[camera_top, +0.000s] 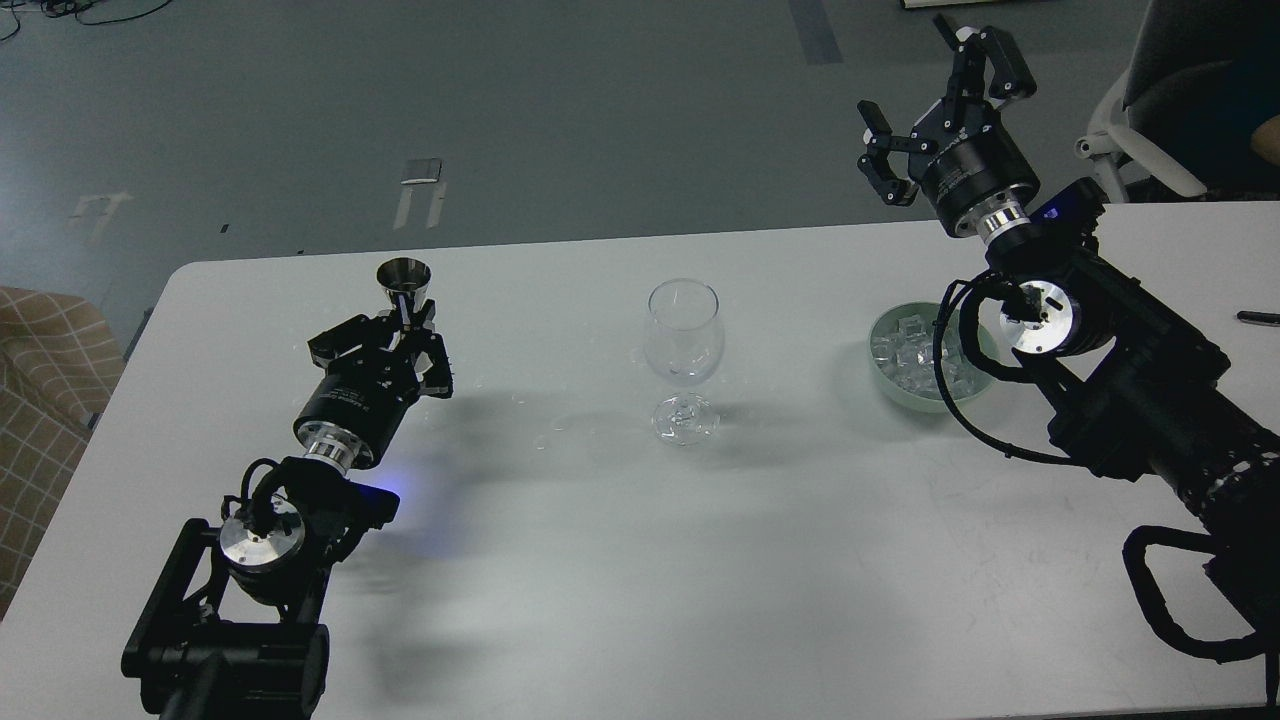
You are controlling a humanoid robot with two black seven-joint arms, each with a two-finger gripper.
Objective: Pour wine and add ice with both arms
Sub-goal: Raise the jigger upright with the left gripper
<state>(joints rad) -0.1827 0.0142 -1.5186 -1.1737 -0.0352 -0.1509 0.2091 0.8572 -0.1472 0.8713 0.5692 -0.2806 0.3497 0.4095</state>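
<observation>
My left gripper [405,322] is shut on the stem of a small metal measuring cup [404,274] and holds it upright over the left of the white table [620,570]. The wine does not show; only part of the inside of the cup is in view. A clear stemmed wine glass [683,338] stands at the table's middle, well to the right of the cup. A pale green bowl [982,385] holds several ice cubes [905,355] at the right. My right gripper [928,92] is open and empty, raised beyond the bowl near the far table edge.
A black pen [1258,318] lies at the right table edge. An office chair [1150,120] stands behind the table at the far right. A checked cloth [40,380] is off the left edge. Small water drops [540,440] lie left of the glass.
</observation>
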